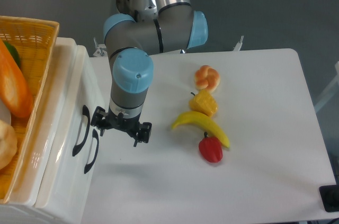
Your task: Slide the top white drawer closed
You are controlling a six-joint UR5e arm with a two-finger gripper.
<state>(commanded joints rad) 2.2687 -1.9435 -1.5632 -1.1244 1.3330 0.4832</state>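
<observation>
The gripper [119, 130] hangs with fingers spread apart and holding nothing, just right of the top white drawer [79, 102], whose front sits nearly flush with the cabinet, its black handle [82, 130] beside the left finger.

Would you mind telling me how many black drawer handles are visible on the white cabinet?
2: the top drawer's handle and the lower drawer's handle just right of it, both beside the gripper.

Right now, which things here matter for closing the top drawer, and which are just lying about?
Part of the job:
top white drawer
its black handle
gripper

Just lying about:
banana
red pepper
yellow pepper
pastry
wicker basket
lower drawer handle
</observation>
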